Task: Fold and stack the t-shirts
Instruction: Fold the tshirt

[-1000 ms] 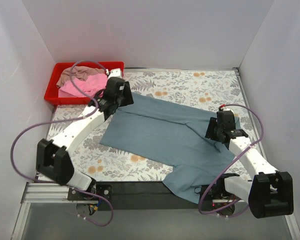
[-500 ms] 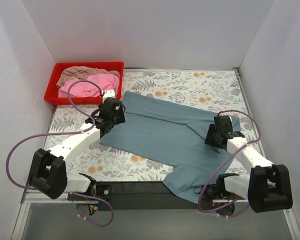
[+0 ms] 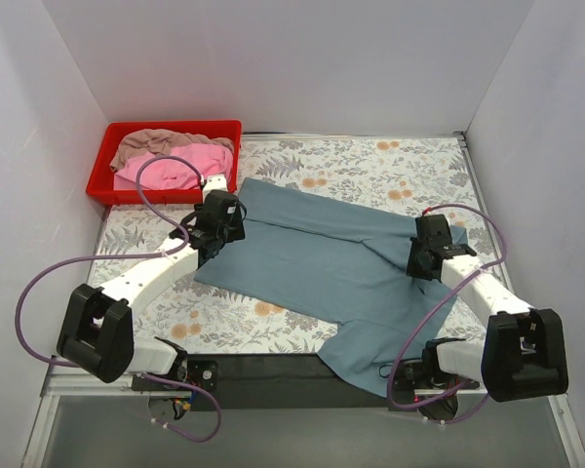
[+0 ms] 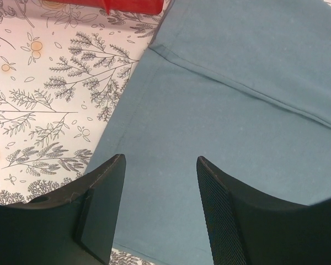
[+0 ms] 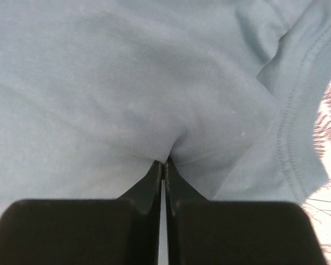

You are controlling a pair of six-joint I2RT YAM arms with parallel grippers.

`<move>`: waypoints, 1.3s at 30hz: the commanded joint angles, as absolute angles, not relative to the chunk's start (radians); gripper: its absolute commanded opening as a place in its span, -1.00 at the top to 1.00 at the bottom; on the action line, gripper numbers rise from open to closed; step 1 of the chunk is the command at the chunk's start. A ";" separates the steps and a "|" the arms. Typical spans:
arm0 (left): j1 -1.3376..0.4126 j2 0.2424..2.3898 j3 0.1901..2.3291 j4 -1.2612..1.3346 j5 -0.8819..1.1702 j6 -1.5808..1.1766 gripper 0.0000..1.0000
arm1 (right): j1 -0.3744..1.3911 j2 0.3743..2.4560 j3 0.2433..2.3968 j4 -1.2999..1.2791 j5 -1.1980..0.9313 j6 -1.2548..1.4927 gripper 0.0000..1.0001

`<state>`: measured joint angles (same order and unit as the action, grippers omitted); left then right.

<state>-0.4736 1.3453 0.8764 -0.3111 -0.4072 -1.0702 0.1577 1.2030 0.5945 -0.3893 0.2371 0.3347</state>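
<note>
A dusty blue-grey t-shirt [image 3: 312, 258] lies spread across the floral table, one end hanging over the near edge. My right gripper [image 3: 420, 263] is shut on a pinched fold of this shirt [image 5: 127, 72] near its right side; the cloth puckers at the gripper [image 5: 164, 162]. My left gripper [image 3: 213, 238] hovers open over the shirt's left edge [image 4: 237, 83], and nothing sits inside the gripper [image 4: 161, 160]. A bright pink t-shirt [image 3: 180, 166] and a beige-tan t-shirt [image 3: 151, 144] lie crumpled in the red tray [image 3: 99, 180].
The red tray stands at the table's back left corner, and its rim [image 4: 132, 5] shows just beyond the shirt's corner. White walls close in the table on three sides. Purple cables loop from both arms. A black strip [image 3: 263, 366] runs along the near edge.
My right gripper has closed on a fold of the blue-grey shirt. My left arm has come away from the tray and down to the shirt's left edge, still open.
</note>
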 commanded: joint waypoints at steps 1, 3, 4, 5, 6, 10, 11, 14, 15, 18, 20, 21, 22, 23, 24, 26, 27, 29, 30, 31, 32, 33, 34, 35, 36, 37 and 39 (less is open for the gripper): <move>-0.474 1.344 0.896 -0.299 -0.411 -1.058 -0.06 | 0.163 1.196 0.730 -0.460 0.271 0.275 0.97; -0.474 1.350 0.897 -0.299 -0.408 -1.057 -0.06 | 0.161 1.224 0.819 -0.491 0.284 0.235 0.97; -0.474 1.354 0.897 -0.299 -0.410 -1.057 -0.06 | 0.161 1.262 0.853 -0.509 0.288 0.220 0.97; -0.474 1.358 0.897 -0.301 -0.408 -1.058 -0.06 | 0.161 1.282 0.883 -0.534 0.301 0.206 0.97; -0.474 1.361 0.897 -0.302 -0.407 -1.055 -0.06 | 0.161 1.302 0.909 -0.546 0.310 0.178 0.97; -0.474 1.368 0.899 -0.302 -0.403 -1.052 -0.06 | 0.156 1.400 1.037 -0.566 0.336 0.138 0.97; -0.474 1.373 0.897 -0.302 -0.405 -1.052 -0.06 | 0.156 1.414 1.052 -0.566 0.312 0.134 0.97; -0.474 1.382 0.900 -0.304 -0.403 -1.052 -0.06 | 0.153 1.474 1.119 -0.565 0.310 0.098 0.97; -0.474 1.385 0.900 -0.305 -0.403 -1.051 -0.06 | 0.155 1.492 1.138 -0.565 0.320 0.088 0.97; -0.474 1.391 0.902 -0.304 -0.400 -1.049 -0.06 | 0.138 1.563 1.213 -0.552 0.341 0.074 0.97; -0.474 1.396 0.902 -0.304 -0.400 -1.049 -0.06 | 0.123 1.615 1.250 -0.520 0.331 0.077 0.96; -0.474 1.400 0.903 -0.304 -0.400 -1.049 -0.06 | 0.120 1.653 1.262 -0.511 0.328 0.077 0.95; -0.474 1.401 0.904 -0.305 -0.399 -1.048 -0.06 | 0.114 1.673 1.276 -0.496 0.319 0.078 0.94; -0.474 1.402 0.904 -0.305 -0.399 -1.048 -0.06 | 0.110 1.692 1.293 -0.492 0.318 0.081 0.90; -0.474 1.404 0.904 -0.304 -0.399 -1.048 -0.06 | 0.110 1.727 1.324 -0.492 0.319 0.084 0.87; -0.474 1.408 0.905 -0.305 -0.396 -1.048 -0.06 | 0.110 1.744 1.351 -0.499 0.313 0.087 0.77; -0.474 1.410 0.905 -0.307 -0.396 -1.048 -0.06 | 0.110 1.735 1.356 -0.503 0.304 0.095 0.68; -0.474 1.414 0.908 -0.308 -0.393 -1.046 -0.06 | 0.110 1.703 1.339 -0.500 0.276 0.109 0.53; -0.474 1.416 0.908 -0.310 -0.393 -1.046 -0.06 | 0.110 1.659 1.322 -0.497 0.264 0.120 0.40; -0.474 1.416 0.910 -0.311 -0.390 -1.046 -0.06 | 0.110 1.634 1.283 -0.491 0.241 0.127 0.32; -0.474 1.417 0.910 -0.311 -0.385 -1.046 -0.06 | 0.112 1.578 1.249 -0.471 0.230 0.135 0.25; -0.474 1.416 0.911 -0.311 -0.382 -1.046 -0.06 | 0.112 1.545 1.218 -0.457 0.213 0.140 0.24; -0.474 1.417 0.911 -0.313 -0.379 -1.048 -0.06 | 0.112 1.516 1.188 -0.443 0.198 0.162 0.24; -0.474 1.417 0.910 -0.311 -0.374 -1.048 -0.06 | 0.112 1.485 1.113 -0.430 0.171 0.176 0.24; -0.474 1.417 0.911 -0.311 -0.370 -1.048 -0.06 | 0.112 1.456 1.077 -0.387 0.152 0.199 0.25; -0.474 1.417 0.911 -0.313 -0.368 -1.049 -0.06 | 0.112 1.400 1.033 -0.362 0.132 0.239 0.26; -0.474 1.419 0.913 -0.313 -0.368 -1.051 -0.06 | 0.110 1.333 0.916 -0.277 0.095 0.291 0.28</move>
<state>-0.4732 1.4216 0.8799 -0.3134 -0.3729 -1.0550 0.1123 1.4021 1.0256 -0.4007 0.1741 0.1940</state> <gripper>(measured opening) 0.531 0.366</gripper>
